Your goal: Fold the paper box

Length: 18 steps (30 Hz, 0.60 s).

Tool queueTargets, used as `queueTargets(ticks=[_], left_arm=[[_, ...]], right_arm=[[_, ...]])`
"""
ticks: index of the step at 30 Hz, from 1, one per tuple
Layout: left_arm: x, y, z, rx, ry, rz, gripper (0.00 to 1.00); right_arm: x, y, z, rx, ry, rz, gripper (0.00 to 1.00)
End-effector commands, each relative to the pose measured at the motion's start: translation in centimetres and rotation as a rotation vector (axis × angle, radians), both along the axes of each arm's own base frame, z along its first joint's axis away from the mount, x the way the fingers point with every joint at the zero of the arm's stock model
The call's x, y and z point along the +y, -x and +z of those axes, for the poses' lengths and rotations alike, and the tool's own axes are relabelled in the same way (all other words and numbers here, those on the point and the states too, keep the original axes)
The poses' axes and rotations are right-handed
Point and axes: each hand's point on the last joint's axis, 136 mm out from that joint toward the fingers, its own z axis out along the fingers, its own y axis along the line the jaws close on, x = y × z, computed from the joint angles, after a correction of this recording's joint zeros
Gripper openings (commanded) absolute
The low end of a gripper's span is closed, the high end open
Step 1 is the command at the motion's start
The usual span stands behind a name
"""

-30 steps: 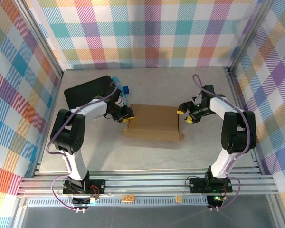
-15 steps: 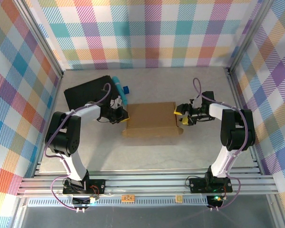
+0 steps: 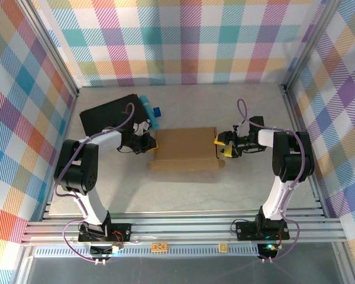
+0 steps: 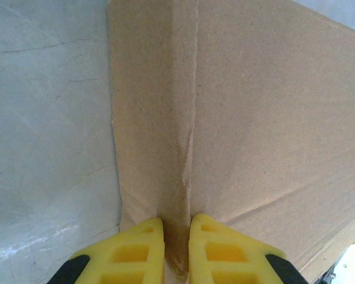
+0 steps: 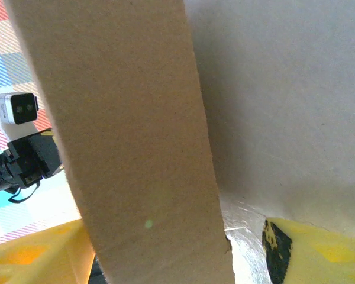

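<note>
Paper box (image 3: 183,145) edge tight in left tool (image 4: 176,228), far flap inside wide-open right tool (image 3: 223,147).

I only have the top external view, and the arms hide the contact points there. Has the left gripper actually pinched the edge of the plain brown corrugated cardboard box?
Observer: Yes. In the left wrist view the left gripper is shut on a creased strip at the edge of the brown cardboard box.
Operator: And the right gripper?
Observer: The right gripper is open, and a cardboard flap stands between its yellow fingers.
Operator: Is it touching that flap?
Observer: The finger on the right of the right wrist view stands clear of it. I cannot tell for the other one.
</note>
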Motion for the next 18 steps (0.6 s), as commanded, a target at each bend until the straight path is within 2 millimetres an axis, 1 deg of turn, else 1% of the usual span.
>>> queueTargets(ticks=[1,6,12,16,18], left_arm=[[4.7,4.2,-6.5,0.221,-0.218,0.072,0.12],[4.9,4.7,-7.2,0.238,-0.228,0.079,0.11],[4.7,4.4,-7.4,0.239,-0.215,0.093,0.11],[4.5,3.8,-7.0,0.223,-0.196,0.108,0.11],[4.2,3.2,-6.1,0.204,-0.165,0.125,0.14]], right_arm=[[2.3,0.4,0.2,-0.036,-0.055,0.08,0.74],[3.7,0.4,0.1,-0.019,-0.112,0.075,0.74],[4.8,-0.5,1.2,-0.015,-0.172,0.078,0.7],[5.9,-0.7,1.8,0.007,-0.182,0.094,0.65],[6.0,-0.8,1.6,0.038,-0.177,0.08,0.61]])
